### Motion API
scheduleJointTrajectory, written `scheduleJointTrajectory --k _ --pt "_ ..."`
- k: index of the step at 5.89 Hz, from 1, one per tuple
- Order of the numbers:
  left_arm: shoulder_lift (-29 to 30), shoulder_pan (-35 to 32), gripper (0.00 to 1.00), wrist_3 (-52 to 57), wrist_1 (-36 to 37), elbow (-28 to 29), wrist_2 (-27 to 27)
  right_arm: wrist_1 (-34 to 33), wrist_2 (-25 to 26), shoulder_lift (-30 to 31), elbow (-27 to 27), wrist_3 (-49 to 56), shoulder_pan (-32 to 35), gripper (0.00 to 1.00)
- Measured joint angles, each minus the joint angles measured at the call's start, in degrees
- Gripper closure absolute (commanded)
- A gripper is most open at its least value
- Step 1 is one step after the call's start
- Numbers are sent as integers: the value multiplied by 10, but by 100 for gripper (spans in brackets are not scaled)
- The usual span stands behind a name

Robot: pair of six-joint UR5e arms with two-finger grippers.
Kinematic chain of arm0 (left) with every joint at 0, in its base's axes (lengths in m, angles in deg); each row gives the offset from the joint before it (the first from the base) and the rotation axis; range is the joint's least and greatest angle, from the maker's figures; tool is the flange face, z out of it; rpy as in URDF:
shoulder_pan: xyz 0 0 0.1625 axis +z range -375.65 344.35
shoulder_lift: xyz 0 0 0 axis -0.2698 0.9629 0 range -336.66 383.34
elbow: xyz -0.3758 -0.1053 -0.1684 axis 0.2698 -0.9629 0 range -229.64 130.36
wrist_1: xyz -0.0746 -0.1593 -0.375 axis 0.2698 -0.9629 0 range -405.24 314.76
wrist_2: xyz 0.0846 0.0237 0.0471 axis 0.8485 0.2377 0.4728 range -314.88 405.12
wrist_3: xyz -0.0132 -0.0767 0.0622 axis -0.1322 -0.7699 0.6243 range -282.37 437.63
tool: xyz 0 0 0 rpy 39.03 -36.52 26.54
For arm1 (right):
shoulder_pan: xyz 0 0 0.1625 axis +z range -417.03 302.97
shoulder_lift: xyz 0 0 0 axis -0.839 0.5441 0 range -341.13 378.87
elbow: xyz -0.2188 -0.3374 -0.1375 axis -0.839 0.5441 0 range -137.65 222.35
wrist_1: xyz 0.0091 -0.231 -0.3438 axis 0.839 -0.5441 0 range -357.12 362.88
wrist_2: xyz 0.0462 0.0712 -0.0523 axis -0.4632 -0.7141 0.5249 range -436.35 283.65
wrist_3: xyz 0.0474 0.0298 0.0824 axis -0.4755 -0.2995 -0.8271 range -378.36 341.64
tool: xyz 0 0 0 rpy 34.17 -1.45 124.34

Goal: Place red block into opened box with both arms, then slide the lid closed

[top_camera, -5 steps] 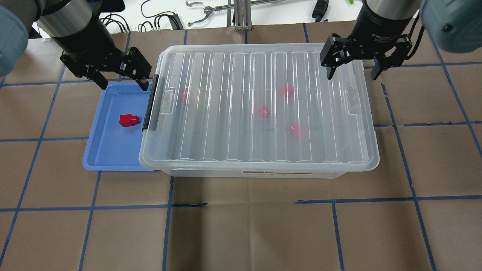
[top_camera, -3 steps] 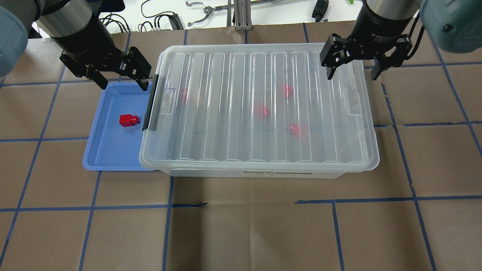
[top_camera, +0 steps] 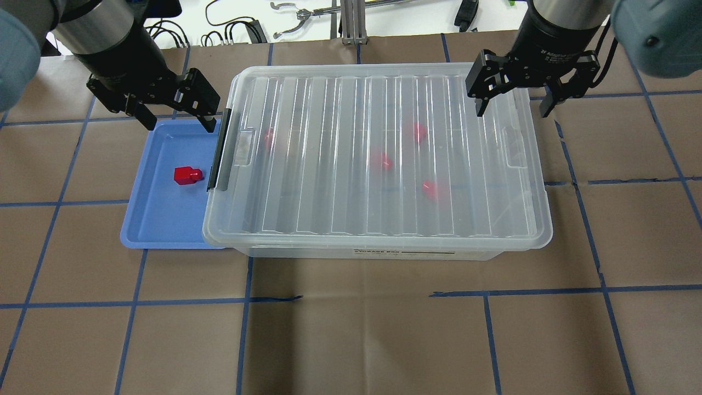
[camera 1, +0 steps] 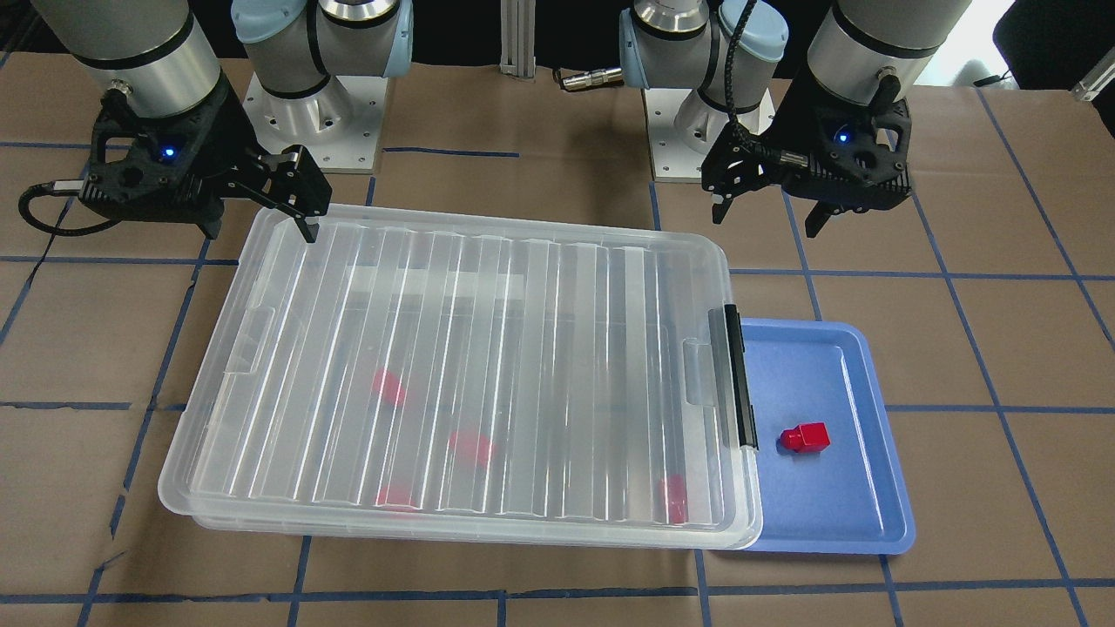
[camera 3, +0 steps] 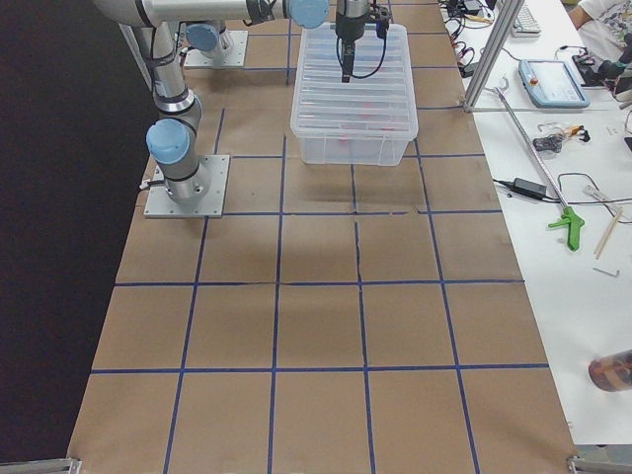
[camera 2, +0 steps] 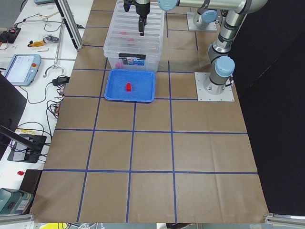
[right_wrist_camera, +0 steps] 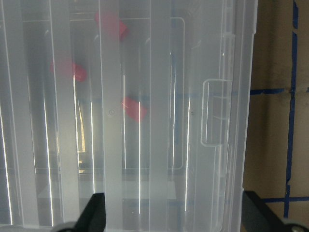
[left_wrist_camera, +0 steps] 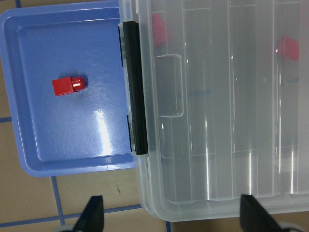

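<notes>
The clear box (top_camera: pixel 384 251) stands mid-table with the ribbed clear lid (top_camera: pixel 378 164) lying over it, covering the whole top. Several red blocks (top_camera: pixel 381 160) show blurred through the lid. One red block (top_camera: pixel 187 175) (camera 1: pixel 806 437) lies on its side on the blue tray (top_camera: pixel 159 219), beside the box's black latch bar (top_camera: pixel 218 151). My left gripper (top_camera: pixel 180 125) (camera 1: pixel 766 220) hangs open above the tray's far edge, holding nothing. At the lid's far right corner my right gripper (top_camera: pixel 512 112) (camera 1: pixel 261 232) also hangs open and holds nothing.
The blue tray is partly tucked under the box's left end. Cables and hand tools (top_camera: pixel 296 16) lie beyond the table's far edge. Both arm bases (camera 1: pixel 314 96) stand on the near side of the box. Brown paper with blue tape lines (top_camera: pixel 351 329) covers the table.
</notes>
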Motion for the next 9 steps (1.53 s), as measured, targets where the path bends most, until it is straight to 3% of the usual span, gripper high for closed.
scheduleJointTrajectory --k 5,9 --pt "0 1 1 0 0 -1 0 -17 4 -1 -2 4 -11 0" --pt "-1 2 1 2 0 -1 -1 -38 5 -5 -45 49 -102 0"
